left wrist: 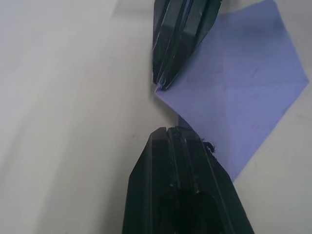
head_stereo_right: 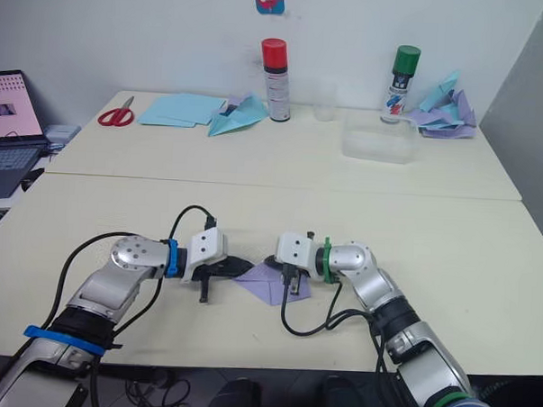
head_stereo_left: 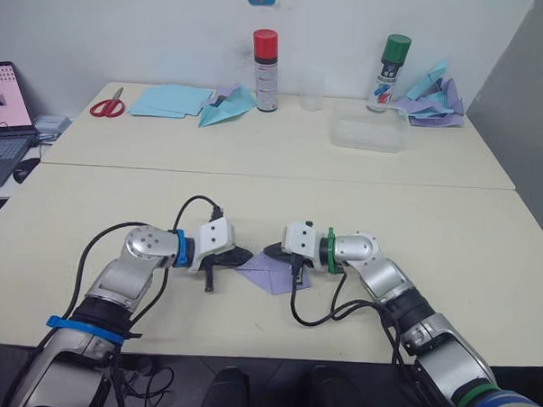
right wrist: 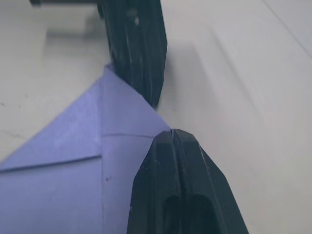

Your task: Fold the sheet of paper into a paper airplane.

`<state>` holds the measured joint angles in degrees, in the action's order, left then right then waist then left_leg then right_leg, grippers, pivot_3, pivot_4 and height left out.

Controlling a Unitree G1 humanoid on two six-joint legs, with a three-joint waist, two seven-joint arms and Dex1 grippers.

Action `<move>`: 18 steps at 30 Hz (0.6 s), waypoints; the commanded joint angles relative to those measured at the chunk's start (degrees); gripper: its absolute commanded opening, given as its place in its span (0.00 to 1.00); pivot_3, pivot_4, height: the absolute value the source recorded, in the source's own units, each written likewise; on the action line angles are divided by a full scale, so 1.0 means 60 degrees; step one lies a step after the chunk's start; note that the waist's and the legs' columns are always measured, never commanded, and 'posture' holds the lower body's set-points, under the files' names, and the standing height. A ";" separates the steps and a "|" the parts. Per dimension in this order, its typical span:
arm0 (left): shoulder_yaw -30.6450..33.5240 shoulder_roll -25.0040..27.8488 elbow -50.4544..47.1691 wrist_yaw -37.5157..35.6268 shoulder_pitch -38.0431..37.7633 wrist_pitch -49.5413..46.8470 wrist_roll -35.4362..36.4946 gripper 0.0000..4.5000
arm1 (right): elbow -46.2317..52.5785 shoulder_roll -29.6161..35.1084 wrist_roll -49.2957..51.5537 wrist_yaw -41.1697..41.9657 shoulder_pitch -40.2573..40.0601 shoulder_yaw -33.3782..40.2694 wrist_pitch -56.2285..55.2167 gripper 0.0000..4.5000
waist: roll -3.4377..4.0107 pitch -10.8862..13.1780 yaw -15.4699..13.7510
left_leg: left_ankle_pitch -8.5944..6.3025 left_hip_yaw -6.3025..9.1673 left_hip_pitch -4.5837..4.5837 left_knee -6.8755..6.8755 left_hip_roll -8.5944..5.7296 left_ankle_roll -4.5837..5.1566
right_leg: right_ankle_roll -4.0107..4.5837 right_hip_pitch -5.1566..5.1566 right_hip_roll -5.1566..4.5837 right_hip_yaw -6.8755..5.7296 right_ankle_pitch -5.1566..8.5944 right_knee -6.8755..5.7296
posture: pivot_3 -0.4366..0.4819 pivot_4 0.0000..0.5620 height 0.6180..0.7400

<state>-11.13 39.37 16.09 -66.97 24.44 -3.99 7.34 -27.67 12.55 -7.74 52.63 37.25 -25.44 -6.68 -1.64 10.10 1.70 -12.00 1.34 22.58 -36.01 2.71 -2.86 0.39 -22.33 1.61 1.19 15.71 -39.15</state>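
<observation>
The sheet of paper is pale lavender, part-folded to a pointed shape with creases, and lies flat near the table's front edge. My left gripper and right gripper meet tip to tip over its far edge. In the left wrist view my left gripper is shut, its tip at the paper's edge, and the right gripper points at it from the far side. Seen from the right wrist, my right gripper is shut at a corner of the paper, opposite the left gripper.
On the far table stand a red-capped spray can, a green-capped can, a clear cup and a clear box. Scissors, light blue sheets, a light blue plane and a crumpled paper heap lie there. A laptop sits at left.
</observation>
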 commanded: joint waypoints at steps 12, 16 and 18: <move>0.0741 -0.0281 -0.2873 0.0719 -0.1460 -0.2654 0.1464 0.00 | -0.0148 0.0008 -0.0144 -0.0059 0.0109 -0.0011 -0.0024 0.01 | 0.0001 0.0006 0.0012 | 0.0000 0.0010 0.0018 0.0005 0.0002 0.0000 | 0.0001 -0.0011 -0.0020 -0.0007 0.0001 0.0011 | 0.48 0.27 1.00; 0.0834 -0.0829 -0.1753 0.1178 -0.1389 -0.2221 0.1318 0.00 | 0.0010 0.0059 -0.0103 0.0027 0.0063 -0.0006 0.0076 0.01 | 0.0001 0.0006 0.0004 | 0.0000 0.0014 0.0017 0.0004 0.0002 0.0000 | 0.0002 -0.0011 -0.0019 -0.0013 0.0001 0.0009 | 0.48 0.27 1.00; 0.0918 -0.0996 -0.1583 0.1205 -0.1386 -0.2264 0.1424 0.00 | 0.0124 0.0092 -0.0070 0.0069 0.0009 0.0001 0.0148 0.01 | 0.0000 0.0006 0.0002 | 0.0000 0.0013 0.0017 0.0004 0.0001 0.0000 | 0.0002 -0.0010 -0.0022 -0.0014 0.0001 0.0009 | 0.48 0.27 1.00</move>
<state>-6.31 33.42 5.71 -60.46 15.90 -17.90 15.77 -27.54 12.73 -7.83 52.58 37.48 -25.57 -6.50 -1.64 10.14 1.71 -12.00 1.42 22.69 -35.99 2.71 -2.86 0.40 -22.38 1.48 1.10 15.72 -39.09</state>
